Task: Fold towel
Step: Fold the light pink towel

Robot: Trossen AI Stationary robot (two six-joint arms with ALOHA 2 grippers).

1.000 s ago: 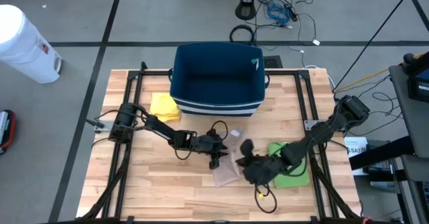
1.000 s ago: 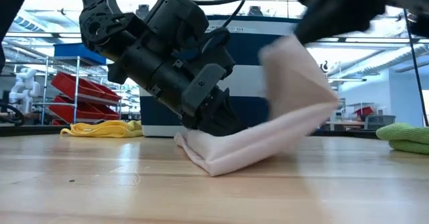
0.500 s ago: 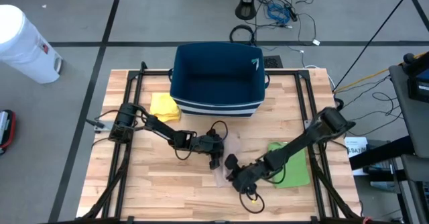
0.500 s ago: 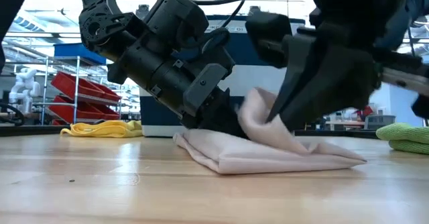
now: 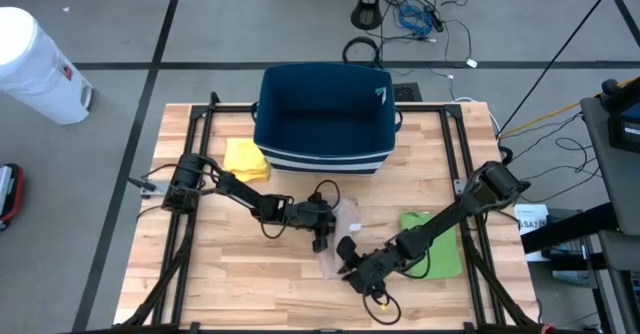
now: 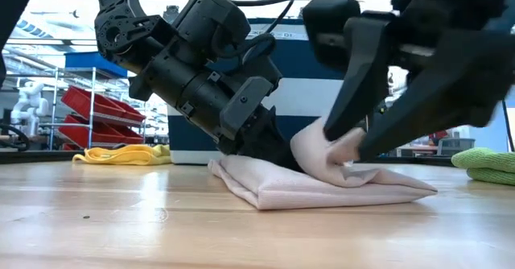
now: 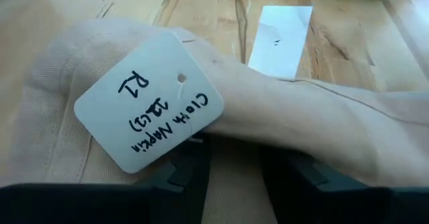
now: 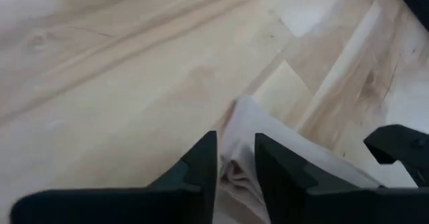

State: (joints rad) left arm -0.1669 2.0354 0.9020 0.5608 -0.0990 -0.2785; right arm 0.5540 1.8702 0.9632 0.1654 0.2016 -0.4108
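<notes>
A beige towel (image 5: 337, 262) lies folded at the table's middle, and a white paper tag (image 7: 151, 110) rests on it. My left gripper (image 5: 322, 236) comes from the table's left and is shut on the towel's left end (image 6: 241, 176). My right gripper (image 5: 348, 261) reaches in from the right. It is open and its fingers (image 6: 342, 100) stand on either side of the folded-over end (image 6: 326, 152), which bulges up on the lower layer. My left gripper pinches the towel's end (image 7: 234, 174) beside the tag between its two fingers. It slants down from the table's left. The towel lies on the table under it. I cannot tell whether it holds one layer or several. My right gripper slants down from the table's right with the towel's bunched top layer (image 8: 234, 160) between its parted fingers. The cloth fills the gap and rests against their inner sides. That end lies slack on the layer below.
A dark blue bin (image 5: 322, 119) stands at the far middle. A yellow cloth (image 5: 245, 159) lies near it on the left. A green cloth (image 5: 440, 249) lies right of the towel, under the right arm. A black frame (image 5: 190, 174) borders the wooden table.
My right gripper has come down and toward the table's left with the towel's lifted end. It has laid that end over the lower layer, and then its fingers have parted. The towel's left end has stayed under my left gripper.
</notes>
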